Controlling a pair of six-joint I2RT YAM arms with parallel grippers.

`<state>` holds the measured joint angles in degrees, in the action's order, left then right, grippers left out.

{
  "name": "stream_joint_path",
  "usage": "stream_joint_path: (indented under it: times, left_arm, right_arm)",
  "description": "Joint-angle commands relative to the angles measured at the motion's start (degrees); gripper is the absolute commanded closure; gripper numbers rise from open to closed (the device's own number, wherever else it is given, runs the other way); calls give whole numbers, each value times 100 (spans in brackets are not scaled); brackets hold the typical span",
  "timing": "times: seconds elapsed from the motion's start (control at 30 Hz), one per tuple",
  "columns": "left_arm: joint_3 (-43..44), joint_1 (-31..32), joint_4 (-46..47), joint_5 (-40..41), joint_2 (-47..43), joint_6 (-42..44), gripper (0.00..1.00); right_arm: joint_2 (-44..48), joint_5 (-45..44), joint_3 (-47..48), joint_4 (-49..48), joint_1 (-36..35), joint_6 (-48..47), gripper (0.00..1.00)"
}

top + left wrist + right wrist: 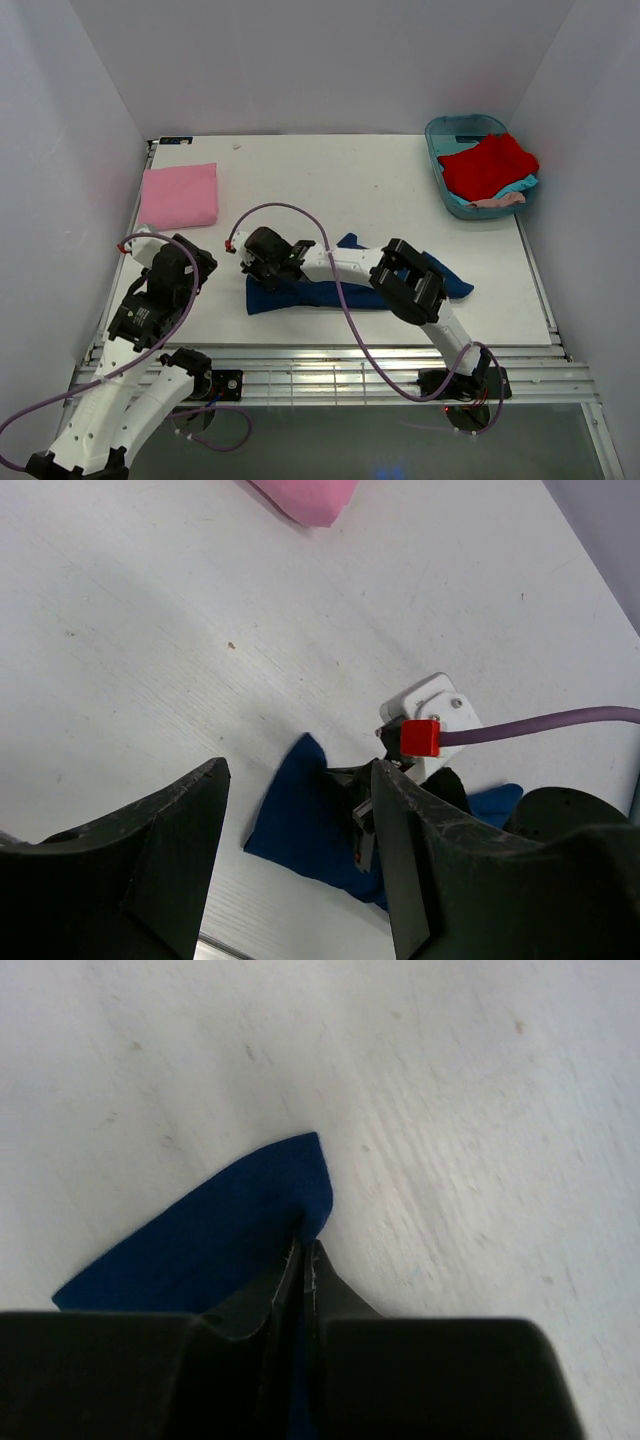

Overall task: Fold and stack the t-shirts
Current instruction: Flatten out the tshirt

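Observation:
A navy blue t-shirt (300, 297) (305, 810) (220, 1230) lies partly folded in a long strip near the table's front edge. My right gripper (252, 272) (305, 1250) is shut on the shirt's left corner, with cloth pinched between the fingers. To its left, my left gripper (190, 262) (298, 770) hangs open over the table and holds nothing. A pink t-shirt (179, 195) (310, 498) lies folded at the back left. Red (487, 165) and teal (522, 184) t-shirts sit bunched in the tub.
The teal plastic tub (436, 132) stands at the back right corner. The right arm's purple cable (300, 210) loops above the navy shirt. White walls close in the table on three sides, and a slatted metal rail (330, 360) runs along the front.

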<state>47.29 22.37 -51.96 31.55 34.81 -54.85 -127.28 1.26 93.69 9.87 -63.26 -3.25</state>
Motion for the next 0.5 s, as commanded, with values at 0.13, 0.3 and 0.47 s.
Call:
stream_joint_path:
  times: [0.13,0.3,0.47]
  left_arm:
    - [-158,13,502,-17,254,194,30]
    - [-255,13,1310,-446,693,361,31]
    - [-308,13,2452,-1360,1668,747,31]
  right_arm:
    - [1913,-2338,471,1479,498,-114,92]
    - [2936,-4280,1993,2387,631,-878,92]
    - [3789,-6316,2295,2555,631,-1828,92]
